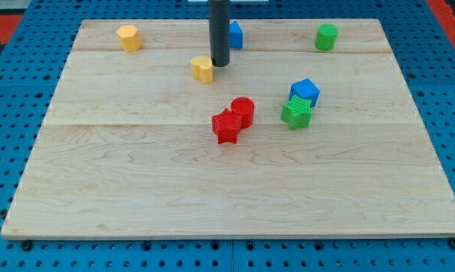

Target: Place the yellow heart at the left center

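The yellow heart [202, 69] lies on the wooden board [137, 174] near the view's top, a little left of centre. My tip [220, 63] stands just to the right of the heart, close to its upper right edge, touching or nearly so. A blue block [236, 35] is partly hidden behind the rod. A yellow hexagon block [128, 37] sits at the view's top left.
A green cylinder [326, 36] stands at the top right. A blue cube [304, 92] touches a green star [296, 112] right of centre. A red cylinder [242, 110] touches a red star [226, 126] at the centre. Blue pegboard [8, 113] surrounds the board.
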Controlling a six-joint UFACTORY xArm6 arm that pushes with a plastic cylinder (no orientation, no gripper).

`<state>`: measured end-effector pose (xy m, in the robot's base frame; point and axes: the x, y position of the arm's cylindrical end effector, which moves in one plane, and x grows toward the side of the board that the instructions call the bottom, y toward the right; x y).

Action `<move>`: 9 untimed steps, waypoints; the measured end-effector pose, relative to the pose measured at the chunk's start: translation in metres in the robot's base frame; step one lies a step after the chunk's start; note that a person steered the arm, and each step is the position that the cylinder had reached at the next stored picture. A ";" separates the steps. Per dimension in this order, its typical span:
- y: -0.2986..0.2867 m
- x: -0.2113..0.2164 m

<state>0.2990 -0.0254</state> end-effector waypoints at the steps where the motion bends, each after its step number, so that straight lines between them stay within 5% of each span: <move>1: -0.049 0.022; 4: -0.006 0.068; 6: -0.112 0.090; 8: -0.096 0.049; 9: -0.131 0.063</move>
<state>0.3620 -0.1566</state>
